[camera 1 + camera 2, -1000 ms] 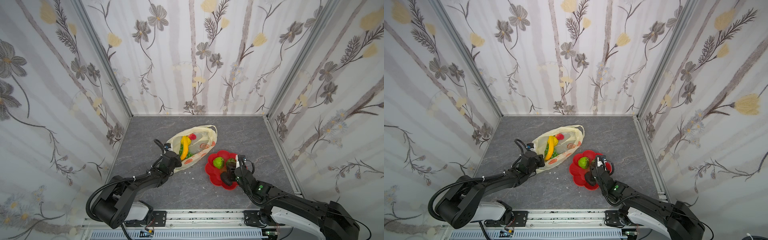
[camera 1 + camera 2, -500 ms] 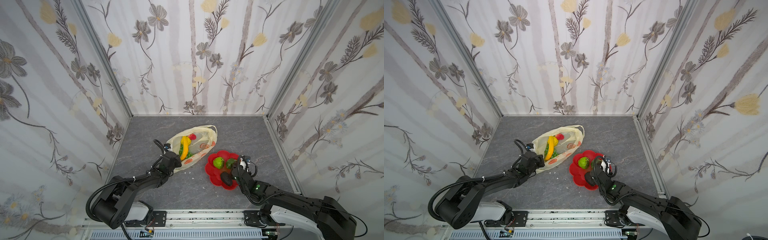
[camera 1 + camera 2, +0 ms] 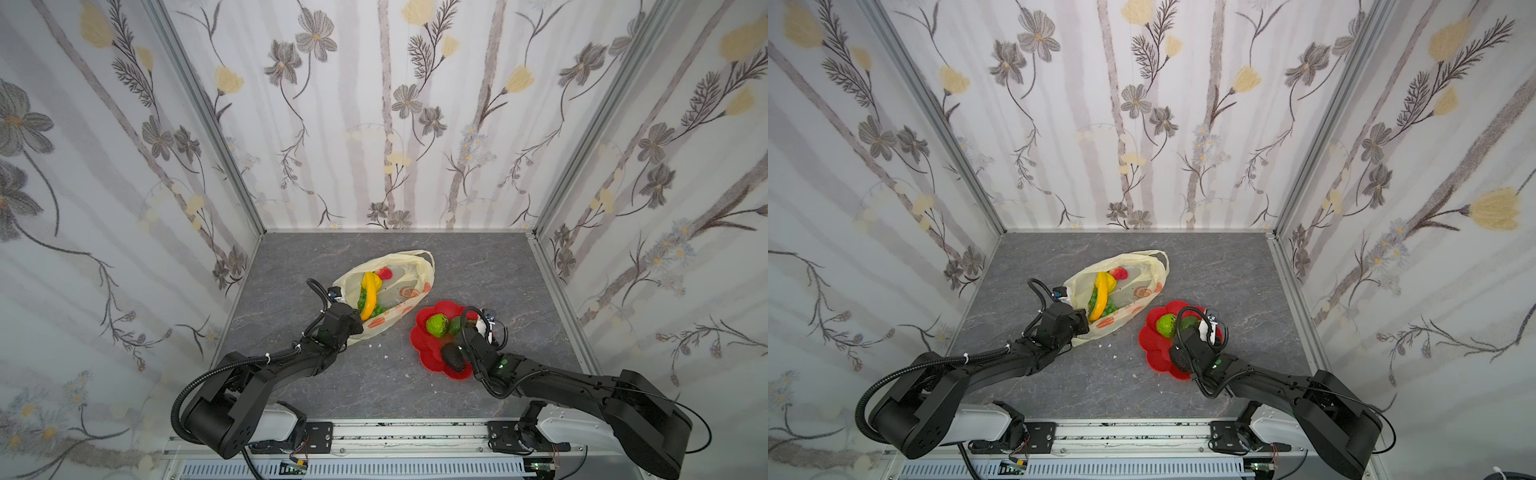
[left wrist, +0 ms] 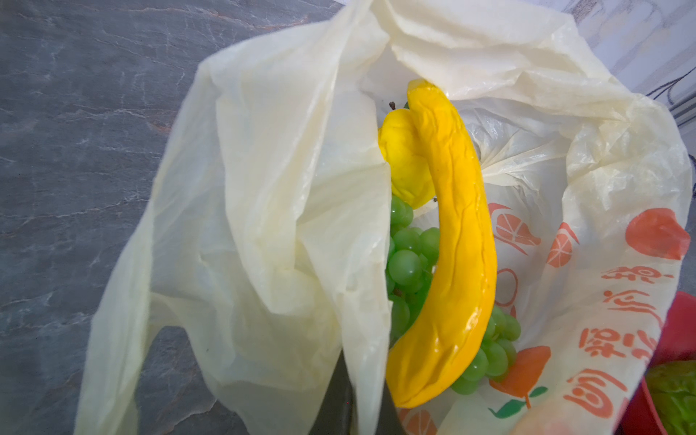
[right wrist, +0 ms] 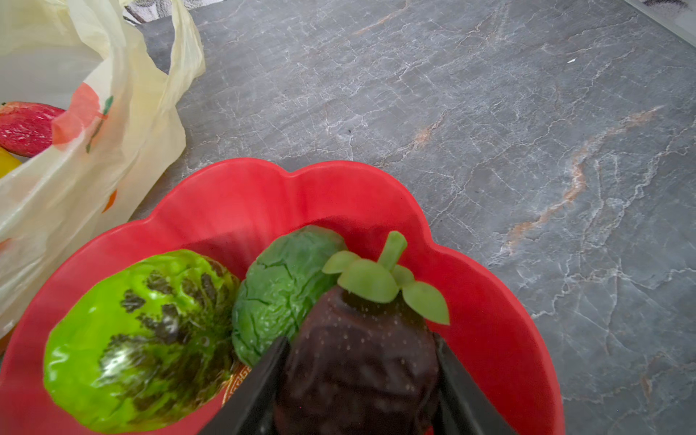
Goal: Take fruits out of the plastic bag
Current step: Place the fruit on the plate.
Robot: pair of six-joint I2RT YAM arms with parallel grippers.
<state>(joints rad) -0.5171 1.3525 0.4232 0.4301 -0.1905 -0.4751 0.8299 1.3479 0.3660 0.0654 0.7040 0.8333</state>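
The plastic bag [image 3: 409, 266] [image 3: 1142, 266] lies open on the grey floor, pale yellow with orange print. Inside it are a yellow banana [image 3: 370, 297] [image 4: 455, 244], green grapes [image 4: 406, 260], a lemon [image 4: 403, 162] and a red strawberry [image 3: 384, 273] [image 5: 22, 128]. My left gripper [image 4: 363, 399] is shut on the bag's near rim. My right gripper [image 5: 360, 341] hangs over the red plate [image 3: 424, 345] [image 5: 233, 203]. Its fingers flank the dark brown piece [image 5: 357, 369] [image 3: 453, 358], which lies on the plate. Whether they still press it does not show.
On the plate also sit a bright green fruit [image 3: 436, 325] [image 5: 139, 339] and a darker green bumpy one [image 3: 456, 325] [image 5: 278, 290]. Small white crumbs [image 3: 386, 356] lie between bag and plate. Flowered walls close in three sides, and a metal rail runs along the front.
The right wrist has shifted slightly above the plate. The dark brown piece stays at the plate's front. The left arm and the bag have not moved.
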